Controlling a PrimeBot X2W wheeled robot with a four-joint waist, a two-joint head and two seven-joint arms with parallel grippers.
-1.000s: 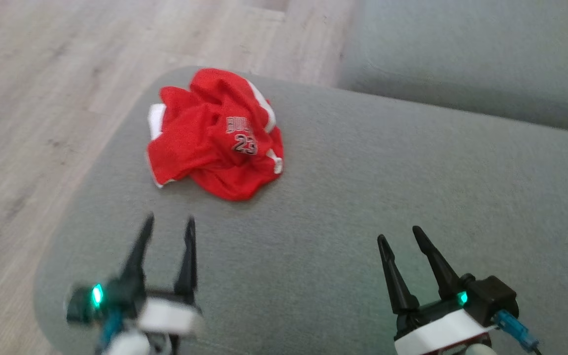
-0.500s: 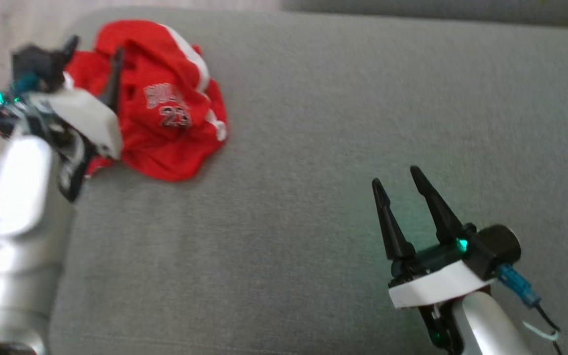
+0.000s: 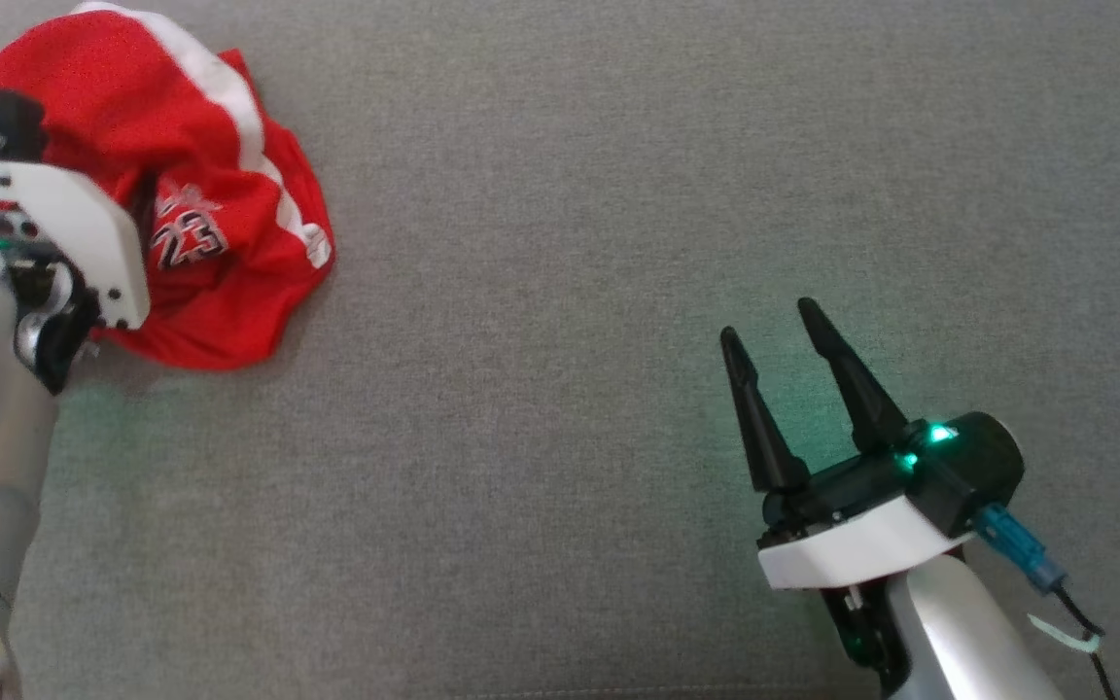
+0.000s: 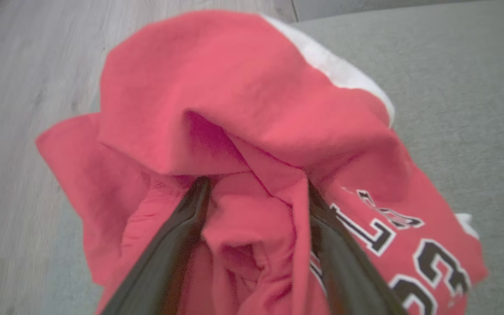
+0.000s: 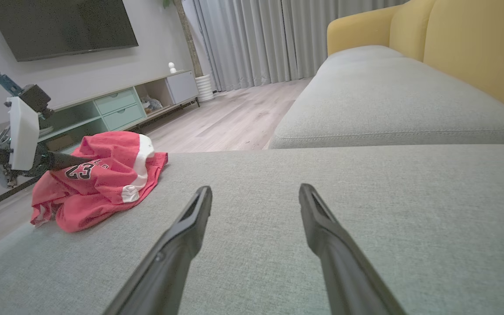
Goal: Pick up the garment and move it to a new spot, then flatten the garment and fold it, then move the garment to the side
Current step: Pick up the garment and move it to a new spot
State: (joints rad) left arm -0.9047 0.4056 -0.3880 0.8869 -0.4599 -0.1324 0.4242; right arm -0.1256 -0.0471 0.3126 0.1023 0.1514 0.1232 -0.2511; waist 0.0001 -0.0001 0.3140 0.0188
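Our left gripper (image 4: 255, 183) is nosed down into the crumpled red Bulls 23 jersey (image 3: 229, 301). The jersey lies in a heap at the left end of the grey sofa cushion (image 3: 618, 243), near the edge above the wooden floor (image 5: 234, 118). The jaws stand apart, each finger sunk in a fold with a ridge of cloth bunched between them, so we judge the pinch is set up but not yet made. Entering at the top of the mound should gather several layers at once. Our right gripper (image 3: 768, 321) hovers well apart over bare cushion, jaws apart and holding nothing. We take it to be parked clear, leaving room to set the jersey down.
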